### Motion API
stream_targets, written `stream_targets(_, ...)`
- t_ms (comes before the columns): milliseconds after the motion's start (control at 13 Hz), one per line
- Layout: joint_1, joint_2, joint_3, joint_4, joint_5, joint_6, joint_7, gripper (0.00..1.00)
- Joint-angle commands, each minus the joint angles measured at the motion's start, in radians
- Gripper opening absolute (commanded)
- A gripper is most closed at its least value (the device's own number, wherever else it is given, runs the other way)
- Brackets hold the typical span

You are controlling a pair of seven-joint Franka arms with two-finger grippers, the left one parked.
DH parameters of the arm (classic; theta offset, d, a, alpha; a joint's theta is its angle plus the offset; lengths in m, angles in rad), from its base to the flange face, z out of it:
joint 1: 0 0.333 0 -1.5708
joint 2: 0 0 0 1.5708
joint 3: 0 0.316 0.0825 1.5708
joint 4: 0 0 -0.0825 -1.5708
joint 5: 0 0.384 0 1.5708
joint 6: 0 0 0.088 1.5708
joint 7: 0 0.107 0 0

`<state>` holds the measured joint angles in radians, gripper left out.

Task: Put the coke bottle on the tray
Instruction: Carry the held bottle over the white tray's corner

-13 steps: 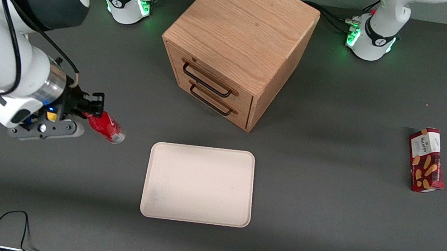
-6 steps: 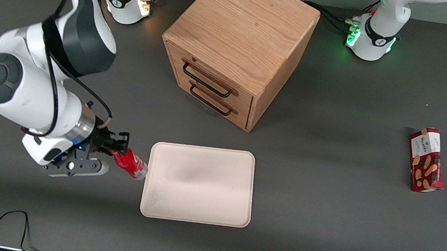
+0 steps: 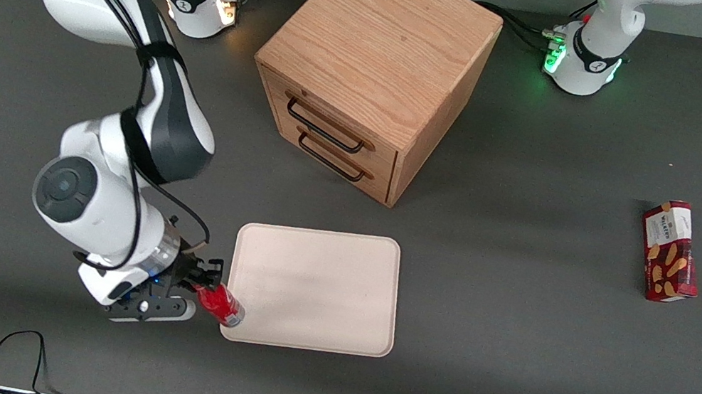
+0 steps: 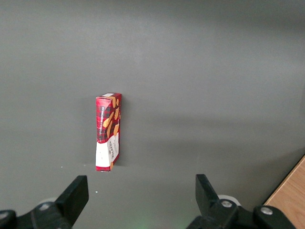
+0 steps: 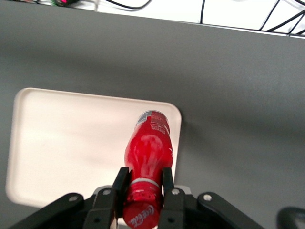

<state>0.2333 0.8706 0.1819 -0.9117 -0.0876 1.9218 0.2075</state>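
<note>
My right gripper (image 3: 200,284) is shut on the neck of the coke bottle (image 3: 221,305), a slim glossy red bottle held lying over, its silvery base pointing away from the fingers. The bottle's base hangs over the corner of the cream-white tray (image 3: 337,274) that is nearest the front camera and toward the working arm's end. In the right wrist view the black fingers (image 5: 120,188) clamp the bottle (image 5: 148,150) just below its red cap, and the tray (image 5: 66,143) lies underneath. I cannot tell if the bottle touches the tray.
A wooden drawer cabinet (image 3: 373,71) with two black handles stands farther from the front camera than the tray. A red biscuit box (image 3: 670,251) lies toward the parked arm's end of the table; it also shows in the left wrist view (image 4: 108,138). A black cable (image 3: 16,355) loops at the table's near edge.
My right gripper has carried the bottle toward the front camera and toward the tray. The bottle was beside the tray's edge and now hangs over the tray's near corner.
</note>
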Motion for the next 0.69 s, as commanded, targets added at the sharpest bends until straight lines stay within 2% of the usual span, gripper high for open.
stream_targets(0, 0.011, 0.067, 0.008, 0.054, -0.063, 0.037, 0.015, 0.05)
stream_targets(385, 0.015, 0.082, 0.011, 0.045, -0.060, 0.065, 0.029, 0.09)
stream_targets(615, 0.017, 0.087, 0.013, 0.025, -0.055, 0.075, 0.067, 0.17)
